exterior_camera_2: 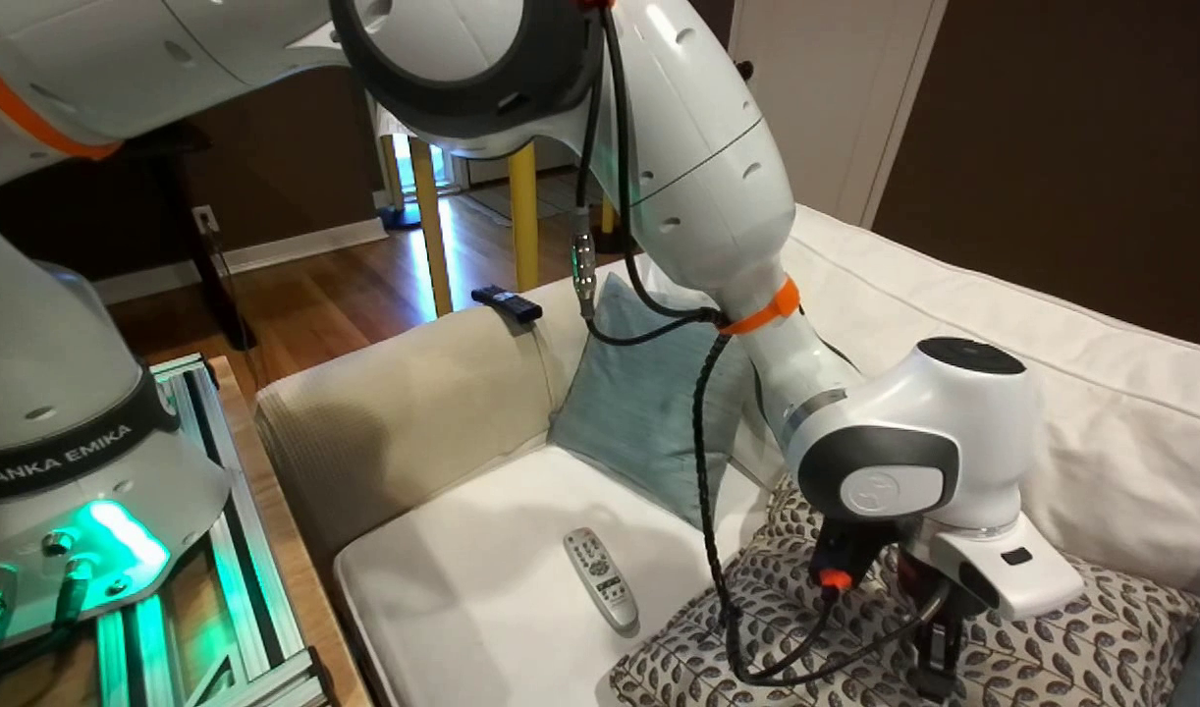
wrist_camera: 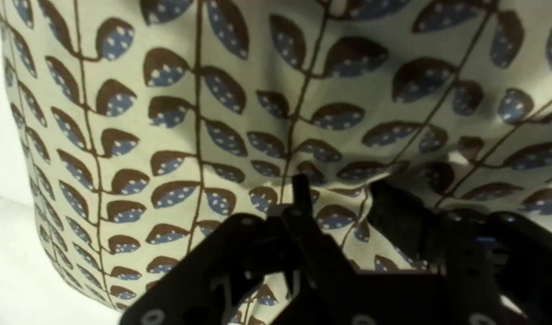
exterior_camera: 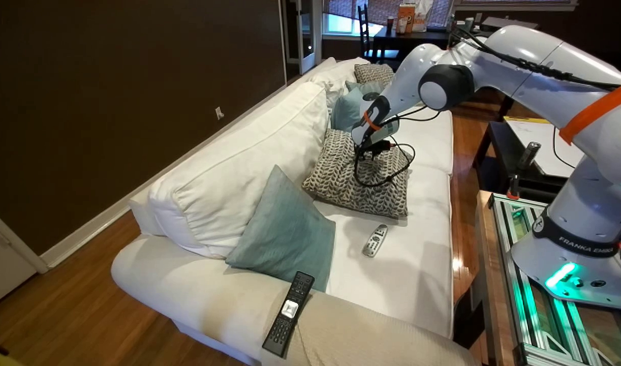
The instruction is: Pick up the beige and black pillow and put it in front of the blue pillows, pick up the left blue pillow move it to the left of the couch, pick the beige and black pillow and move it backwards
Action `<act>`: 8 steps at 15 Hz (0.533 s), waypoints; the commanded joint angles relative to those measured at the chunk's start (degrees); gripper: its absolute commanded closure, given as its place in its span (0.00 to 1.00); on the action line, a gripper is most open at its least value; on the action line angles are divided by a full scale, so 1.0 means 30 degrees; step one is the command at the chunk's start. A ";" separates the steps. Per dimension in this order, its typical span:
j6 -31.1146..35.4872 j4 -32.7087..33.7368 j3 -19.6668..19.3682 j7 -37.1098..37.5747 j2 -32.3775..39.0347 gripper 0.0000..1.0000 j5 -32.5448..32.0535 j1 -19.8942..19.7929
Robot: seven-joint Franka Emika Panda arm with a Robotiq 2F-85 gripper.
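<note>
**Down on beige-and-black pillow [exterior_camera: 338,178] w/ pincer [wrist_camera: 339,187]**

At L in an ext. view, see blue pillow [exterior_camera: 285,229] tilted vs. white back cushion [exterior_camera: 244,168], then blk remote [exterior_camera: 289,309] across arm of couch [exterior_camera: 198,277]. Mid-seat, find beige-and-black pillow under pincer — w/ another blue pillow [exterior_camera: 347,109] just beyond & gray remote [exterior_camera: 375,240] near it. Per wrist view, see jaws part-way apart, w/ pillow cloth creased betw. — can't tell if gripped. Far R, note green-lit robot base [exterior_camera: 575,254].
</note>
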 commanded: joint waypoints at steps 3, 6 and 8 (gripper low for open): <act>-0.0830 0.0599 0.0715 -0.0348 0.0579 1.00 0.0528 -0.0520; -0.0825 0.0417 0.0956 -0.0476 0.0303 0.98 0.0696 -0.0652; -0.0773 0.0202 0.1201 -0.0574 0.0013 0.98 0.0904 -0.0762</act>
